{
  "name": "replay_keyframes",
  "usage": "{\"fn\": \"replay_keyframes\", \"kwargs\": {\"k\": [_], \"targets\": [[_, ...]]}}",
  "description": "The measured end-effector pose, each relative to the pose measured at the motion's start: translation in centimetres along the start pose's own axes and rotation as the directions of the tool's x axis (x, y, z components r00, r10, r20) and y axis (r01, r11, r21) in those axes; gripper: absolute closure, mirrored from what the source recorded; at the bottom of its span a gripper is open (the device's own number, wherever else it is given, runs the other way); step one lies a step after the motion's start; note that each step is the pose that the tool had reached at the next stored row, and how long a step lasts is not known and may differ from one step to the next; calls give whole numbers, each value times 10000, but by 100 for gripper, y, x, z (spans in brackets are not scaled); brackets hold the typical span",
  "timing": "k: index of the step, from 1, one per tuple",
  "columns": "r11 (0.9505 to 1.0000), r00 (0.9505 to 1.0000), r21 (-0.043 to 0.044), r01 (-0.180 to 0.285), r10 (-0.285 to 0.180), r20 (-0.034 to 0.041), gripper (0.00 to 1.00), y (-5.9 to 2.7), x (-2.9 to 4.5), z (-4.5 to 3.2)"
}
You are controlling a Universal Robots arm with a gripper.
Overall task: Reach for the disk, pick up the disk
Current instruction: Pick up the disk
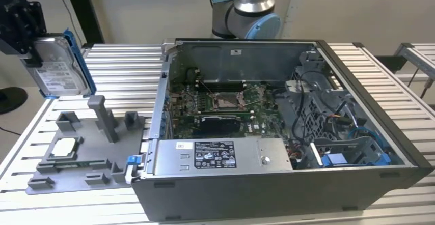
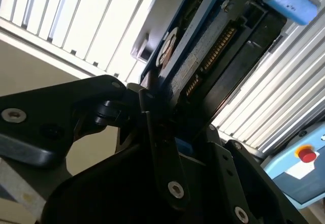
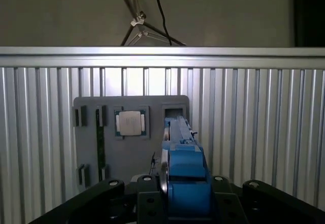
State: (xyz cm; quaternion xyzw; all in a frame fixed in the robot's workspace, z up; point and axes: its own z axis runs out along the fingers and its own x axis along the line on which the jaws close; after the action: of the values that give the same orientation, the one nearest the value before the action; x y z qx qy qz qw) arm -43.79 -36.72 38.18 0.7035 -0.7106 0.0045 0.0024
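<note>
The disk (image 1: 60, 67), a flat silver drive with a white label and blue side rails, hangs upright in the air at the exterior view's far left, above the grey fixture plate (image 1: 75, 156). My black gripper (image 1: 32, 52) is shut on it from above. In the second wrist view the disk (image 2: 203, 56) shows edge-on with its connector row, clamped at the gripper (image 2: 165, 109). In the first wrist view its blue rail (image 3: 185, 170) stands between the fingers (image 3: 109, 188) of the gripper (image 3: 177, 196), over the fixture plate (image 3: 132, 153).
An open computer case (image 1: 286, 128) fills the middle and the exterior view's right, with a grey metal box (image 1: 217, 156) at its front. The fixture plate carries upright posts (image 1: 102, 115) and a small square chip (image 3: 131, 123). Everything rests on a slatted metal table (image 1: 129, 62).
</note>
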Motion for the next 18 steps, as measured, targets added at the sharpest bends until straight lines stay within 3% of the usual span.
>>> {"fn": "replay_keyframes", "kwargs": {"k": [18], "targets": [[10000, 10000, 0, -2, 2, -2, 100, -1, 4, -536]]}}
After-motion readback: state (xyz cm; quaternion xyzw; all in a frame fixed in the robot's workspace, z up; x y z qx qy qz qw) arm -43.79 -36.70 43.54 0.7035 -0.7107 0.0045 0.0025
